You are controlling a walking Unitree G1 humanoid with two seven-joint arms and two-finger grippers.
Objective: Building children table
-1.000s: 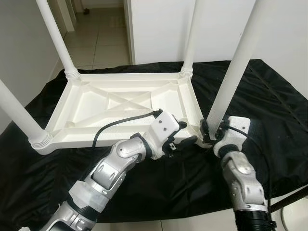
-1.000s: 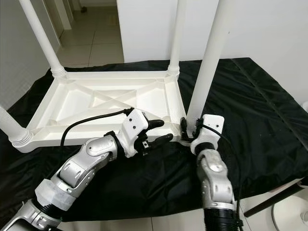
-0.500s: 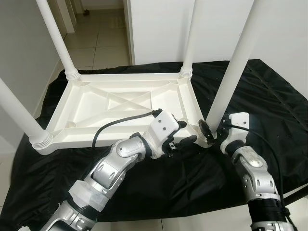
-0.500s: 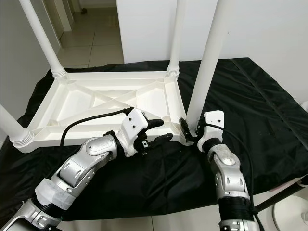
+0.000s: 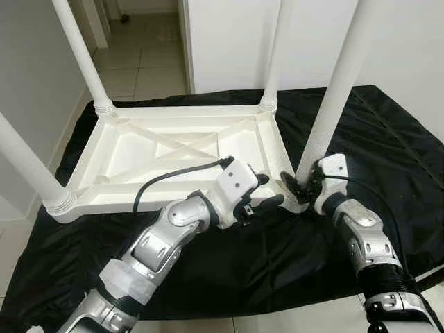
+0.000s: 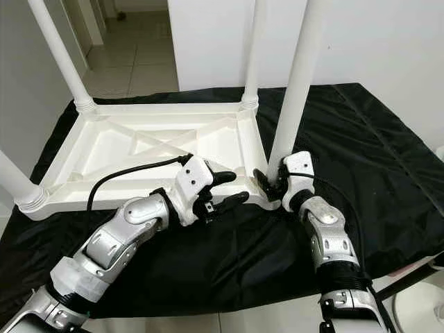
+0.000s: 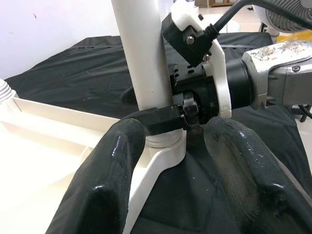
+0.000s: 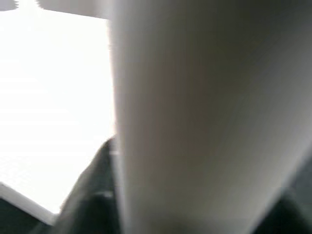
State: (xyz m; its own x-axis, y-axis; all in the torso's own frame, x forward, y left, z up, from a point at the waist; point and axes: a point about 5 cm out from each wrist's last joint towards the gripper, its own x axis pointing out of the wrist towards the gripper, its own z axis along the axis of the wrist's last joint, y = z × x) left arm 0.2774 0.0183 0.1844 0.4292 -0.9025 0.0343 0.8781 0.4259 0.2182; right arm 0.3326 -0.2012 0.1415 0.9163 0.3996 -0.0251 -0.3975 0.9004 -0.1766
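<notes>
My right gripper [image 5: 300,186] clamps the base of the near-right table leg [image 5: 336,89], fingers on either side of it. My left gripper [image 5: 266,191] hovers just beside the table's near rim, its fingers [image 7: 113,175] spread wide around nothing. The white children's table [image 5: 173,149] lies upside down on a black cloth [image 5: 388,139], legs pointing up.
</notes>
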